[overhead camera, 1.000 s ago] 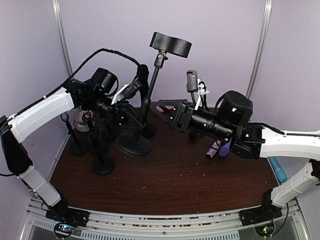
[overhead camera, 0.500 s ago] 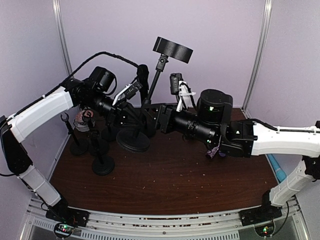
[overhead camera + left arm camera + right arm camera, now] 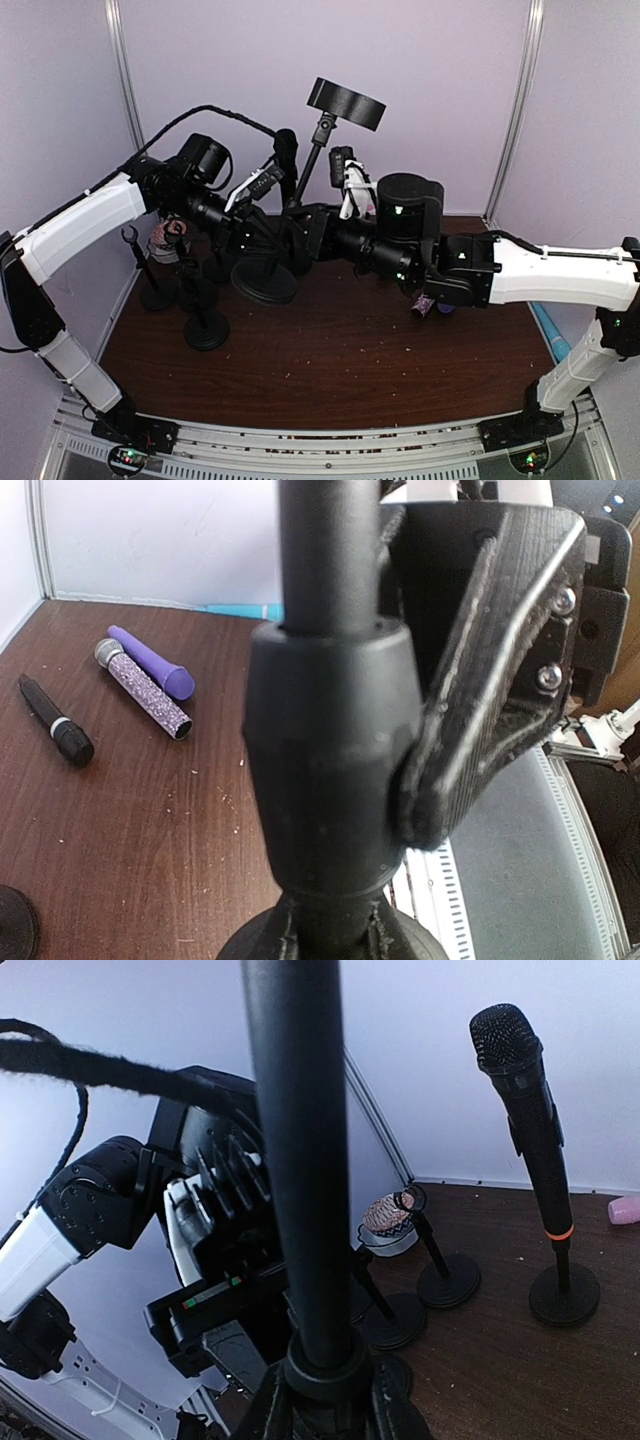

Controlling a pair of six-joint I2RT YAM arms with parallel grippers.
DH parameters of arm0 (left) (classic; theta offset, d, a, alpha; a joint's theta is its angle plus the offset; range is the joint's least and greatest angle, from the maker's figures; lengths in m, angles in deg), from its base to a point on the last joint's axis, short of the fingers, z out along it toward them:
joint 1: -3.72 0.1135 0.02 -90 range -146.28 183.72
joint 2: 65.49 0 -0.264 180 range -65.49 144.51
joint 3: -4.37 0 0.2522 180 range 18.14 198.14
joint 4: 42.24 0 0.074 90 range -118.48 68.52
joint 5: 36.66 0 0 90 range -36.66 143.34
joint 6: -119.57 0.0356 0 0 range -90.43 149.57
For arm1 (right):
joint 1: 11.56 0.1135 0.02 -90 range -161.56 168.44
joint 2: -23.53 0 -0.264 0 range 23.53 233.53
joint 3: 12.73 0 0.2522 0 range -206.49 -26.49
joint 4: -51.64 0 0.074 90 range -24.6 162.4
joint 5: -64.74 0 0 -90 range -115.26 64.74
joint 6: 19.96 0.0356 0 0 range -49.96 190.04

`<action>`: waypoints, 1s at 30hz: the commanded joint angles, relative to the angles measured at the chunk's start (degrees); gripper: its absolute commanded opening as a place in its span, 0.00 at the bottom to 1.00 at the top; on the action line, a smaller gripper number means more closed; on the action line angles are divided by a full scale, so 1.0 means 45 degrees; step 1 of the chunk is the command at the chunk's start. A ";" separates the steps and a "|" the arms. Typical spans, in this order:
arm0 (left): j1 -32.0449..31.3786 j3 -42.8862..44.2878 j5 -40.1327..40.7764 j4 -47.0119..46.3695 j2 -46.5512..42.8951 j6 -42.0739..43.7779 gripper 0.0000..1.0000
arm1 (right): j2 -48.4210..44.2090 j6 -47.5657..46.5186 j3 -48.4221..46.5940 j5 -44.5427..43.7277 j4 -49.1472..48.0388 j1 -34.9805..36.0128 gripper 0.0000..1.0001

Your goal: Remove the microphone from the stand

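Microphone (image 3: 510,1060): upright in its small stand (image 3: 563,1295), just beside the tall pole (image 3: 300,1160); untouched. Left gripper (image 3: 268,235) clamped on that pole; right gripper (image 3: 325,1405) has just swung in and clamped there too; we judge removal not begun.

A black stand pole (image 3: 298,1160) fills the centre from top to bottom. At upper right, a black microphone (image 3: 520,1090) stands upright on the brown table (image 3: 500,1380).

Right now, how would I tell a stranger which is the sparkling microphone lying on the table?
On the table, left of the black stand pole in the left wrist view, three objects lie. The sparkling microphone is the middle one, beside the smooth purple one; only it is covered in glitter.
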 commanded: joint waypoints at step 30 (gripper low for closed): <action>-0.0494 0.0759 -0.3929 -0.0728 -0.0203 -0.1350 0.00 | 0.1256 0.6394 0.1235 1.3594 -1.2826 -0.1840 0.23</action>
